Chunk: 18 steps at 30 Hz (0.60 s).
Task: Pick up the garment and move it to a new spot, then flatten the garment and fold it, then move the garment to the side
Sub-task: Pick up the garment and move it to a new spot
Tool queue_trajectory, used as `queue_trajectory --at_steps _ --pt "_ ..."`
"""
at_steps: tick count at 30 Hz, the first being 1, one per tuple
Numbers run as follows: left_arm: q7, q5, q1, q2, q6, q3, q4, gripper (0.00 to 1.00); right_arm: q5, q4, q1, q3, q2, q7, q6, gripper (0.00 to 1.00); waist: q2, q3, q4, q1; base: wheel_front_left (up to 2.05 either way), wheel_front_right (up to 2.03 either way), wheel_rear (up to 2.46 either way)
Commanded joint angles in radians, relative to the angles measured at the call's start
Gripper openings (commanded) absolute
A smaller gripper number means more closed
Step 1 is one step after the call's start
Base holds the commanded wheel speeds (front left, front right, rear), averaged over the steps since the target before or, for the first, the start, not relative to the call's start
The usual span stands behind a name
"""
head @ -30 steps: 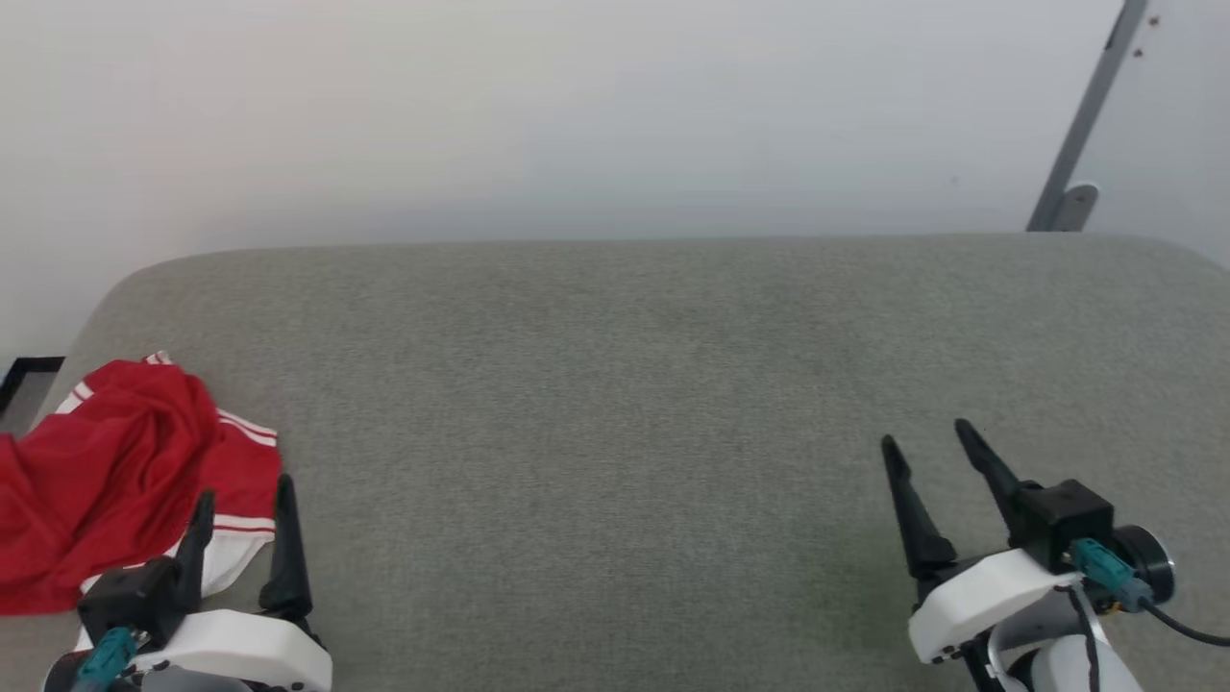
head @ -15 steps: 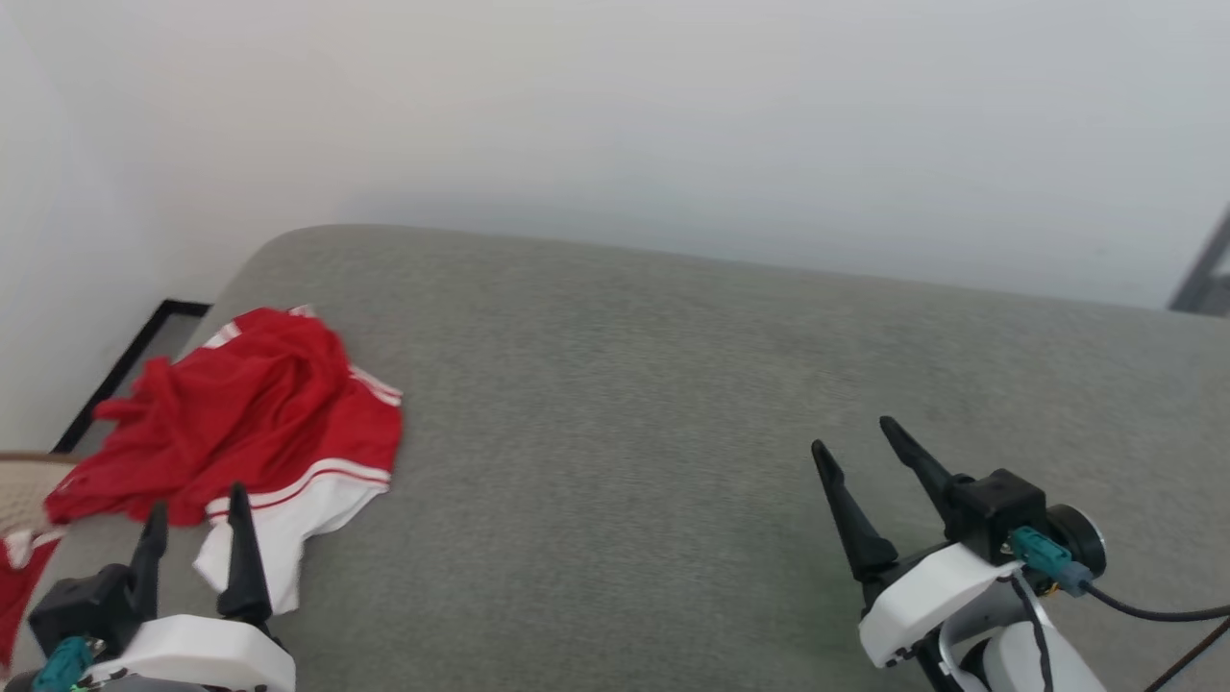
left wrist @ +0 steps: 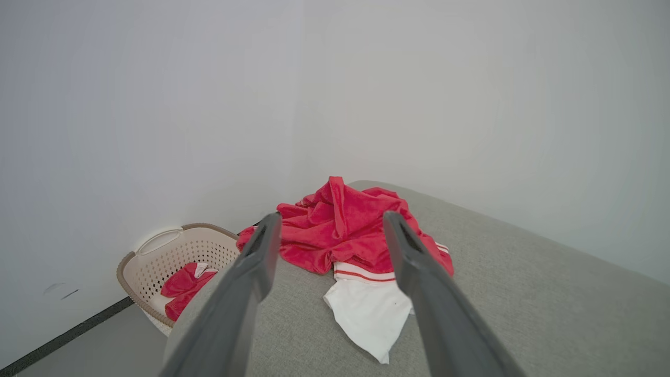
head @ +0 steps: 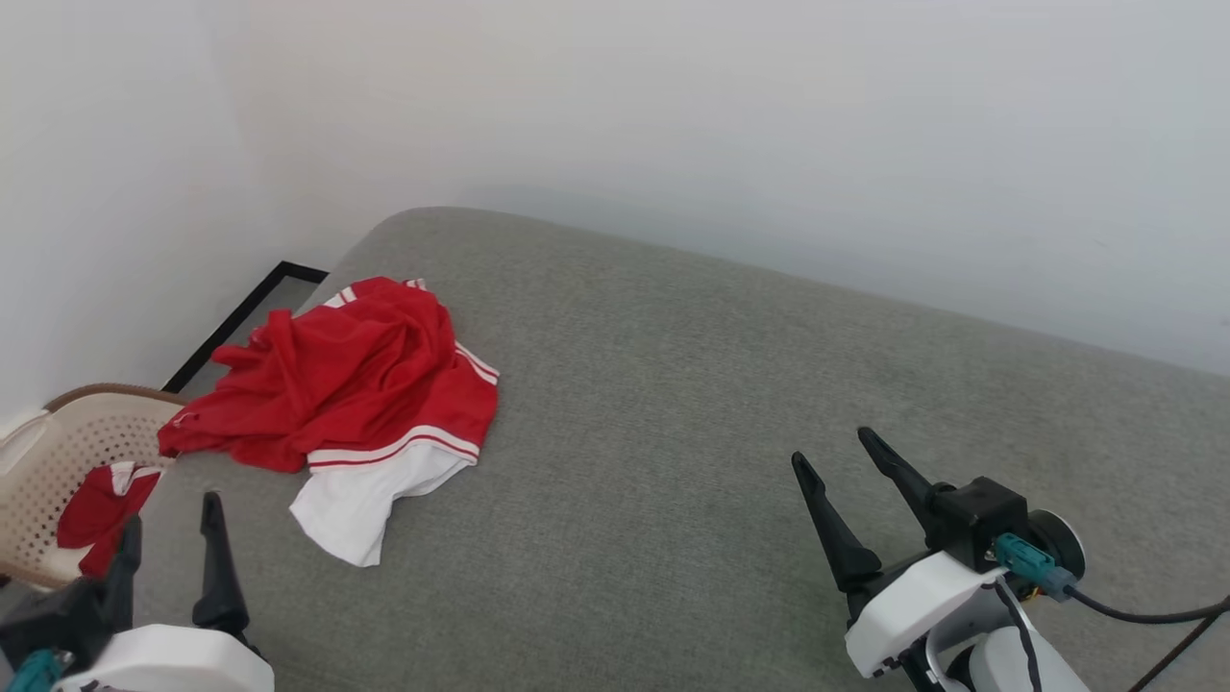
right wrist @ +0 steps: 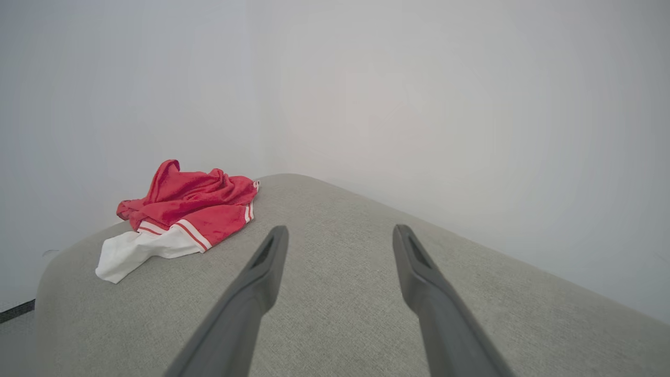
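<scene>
Shirt [head: 356, 375]: on the cushion [head: 673, 384], left of centre, by its far corner.
Basket [head: 58, 452]: lower left, beside the cushion; a cloth [head: 96, 509] lies in it.
Left claw [head: 170, 511]: bottom left, below the shirt, apart from it.
Right claw [head: 830, 446]: lower right, well apart from the shirt.

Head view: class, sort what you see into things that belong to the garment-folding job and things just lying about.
Job: garment; cushion it lies on; left gripper and right gripper, jaws open.
Lying about: basket; red cloth in it.
</scene>
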State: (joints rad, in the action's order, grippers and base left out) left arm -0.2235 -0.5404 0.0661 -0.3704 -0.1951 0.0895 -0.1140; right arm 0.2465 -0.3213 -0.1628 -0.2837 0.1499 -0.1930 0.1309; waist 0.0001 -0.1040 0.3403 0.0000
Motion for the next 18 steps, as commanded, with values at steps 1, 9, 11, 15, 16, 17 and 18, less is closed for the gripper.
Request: queue_trajectory --at_steps 1,9,11,15,16,17,18 --pt "0.003 -0.008 0.006 0.002 -0.007 -0.008 0.005 1.00 0.001 0.002 -0.002 0.004 0.000 -0.006 0.000 1.00 -0.0001 0.001 0.008 0.0000 0.00 0.00 0.00" --pt "0.049 -0.048 -0.062 -0.024 0.013 -0.021 -0.001 1.00 -0.010 0.016 0.000 0.034 0.001 0.003 0.000 1.00 -0.0001 0.031 0.006 0.0000 0.00 0.00 0.00" --pt "0.055 -0.051 -0.094 -0.031 0.026 -0.020 -0.010 1.00 -0.014 0.022 -0.005 0.042 0.003 0.008 0.000 1.00 -0.0001 0.044 -0.004 0.0000 0.00 0.00 0.00" --pt "0.073 -0.062 -0.173 -0.064 0.063 -0.028 -0.070 1.00 -0.026 0.041 -0.015 0.056 0.005 0.020 0.000 1.00 -0.0001 0.080 -0.037 0.0000 0.00 0.00 0.00" --pt "0.073 -0.066 -0.196 -0.069 0.070 -0.031 -0.085 1.00 -0.030 0.050 -0.021 0.058 0.005 0.025 0.000 1.00 -0.0001 0.097 -0.049 0.0000 0.00 0.00 0.00" --pt "0.080 -0.067 -0.223 -0.076 0.080 -0.024 -0.105 1.00 -0.034 0.054 -0.024 0.067 0.008 0.027 0.000 1.00 -0.0001 0.110 -0.058 0.0000 0.00 0.00 0.00" --pt "0.084 -0.071 -0.245 -0.084 0.090 -0.025 -0.126 1.00 -0.038 0.061 -0.030 0.068 0.009 0.034 0.000 1.00 -0.0001 0.128 -0.070 0.0000 0.00 0.00 0.00"
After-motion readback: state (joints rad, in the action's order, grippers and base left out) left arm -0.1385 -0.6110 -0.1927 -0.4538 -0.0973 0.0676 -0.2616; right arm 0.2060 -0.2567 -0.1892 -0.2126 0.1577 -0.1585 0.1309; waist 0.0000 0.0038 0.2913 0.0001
